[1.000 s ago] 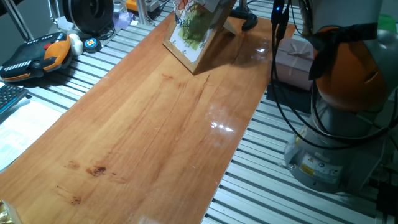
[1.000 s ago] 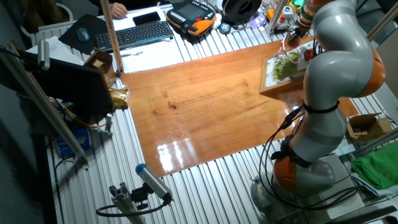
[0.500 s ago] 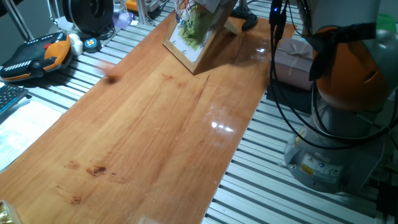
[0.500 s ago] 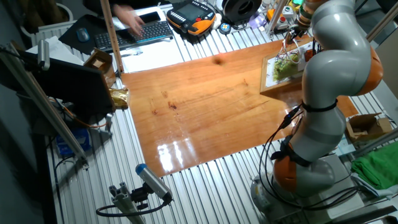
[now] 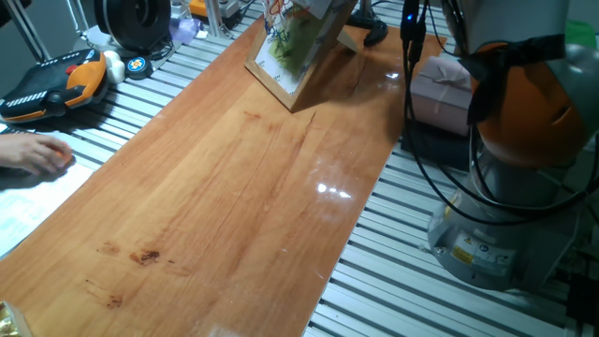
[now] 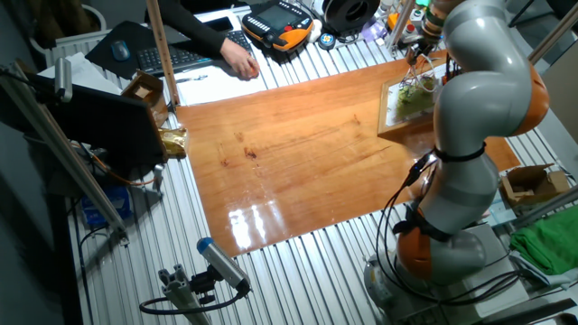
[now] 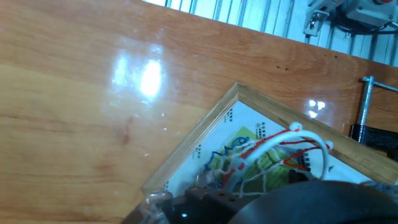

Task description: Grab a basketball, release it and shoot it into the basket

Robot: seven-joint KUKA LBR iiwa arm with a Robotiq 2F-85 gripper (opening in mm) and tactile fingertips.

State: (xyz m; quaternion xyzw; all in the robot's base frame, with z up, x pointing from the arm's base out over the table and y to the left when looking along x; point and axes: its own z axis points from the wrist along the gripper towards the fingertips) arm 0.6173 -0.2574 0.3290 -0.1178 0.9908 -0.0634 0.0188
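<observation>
Basketball is nowhere visible on the surface [image 5: 243, 206], so with the tool's jaw state impossible to tell above the basket [image 7: 273, 152], the grab step seems pending, and the next move needs the ball set down first.

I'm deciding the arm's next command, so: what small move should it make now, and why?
Probably none: I would hold the arm where it is, above the basket. No basketball shows on the table or in the net, so there is nothing to grab, and a person's hand lies beside the table by the keyboard. Wait until the person sets down the ball in their hand.
</observation>
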